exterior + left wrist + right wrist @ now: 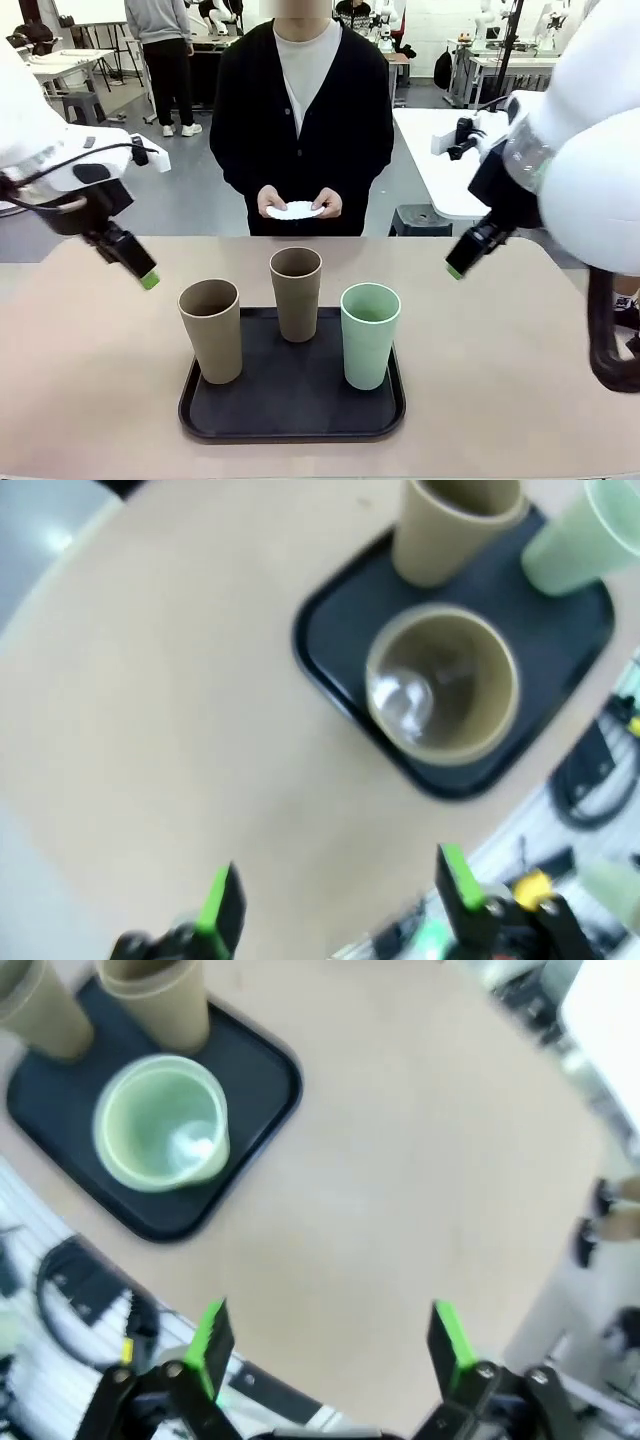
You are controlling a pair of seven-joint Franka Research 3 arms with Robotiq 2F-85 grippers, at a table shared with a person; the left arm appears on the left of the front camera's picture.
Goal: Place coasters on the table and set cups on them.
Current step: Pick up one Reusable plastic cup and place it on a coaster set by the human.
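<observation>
The robot's left hand and right hand hung wide open and empty above the desk. Three cups stood on the black tray; the person apparently held the coasters.

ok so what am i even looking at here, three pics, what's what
This is a two-armed robot at a beige table, with a person standing opposite. The wide picture comes from a fixed camera between the arms. The other two come from cameras on the wrists, each looking down along its own arm: the left fingers and the right fingers, green-tipped, both spread open, holding nothing. On the table a black tray carries a near tan cup, a far tan cup and a mint cup. The person's hands hold flat white coasters.
</observation>
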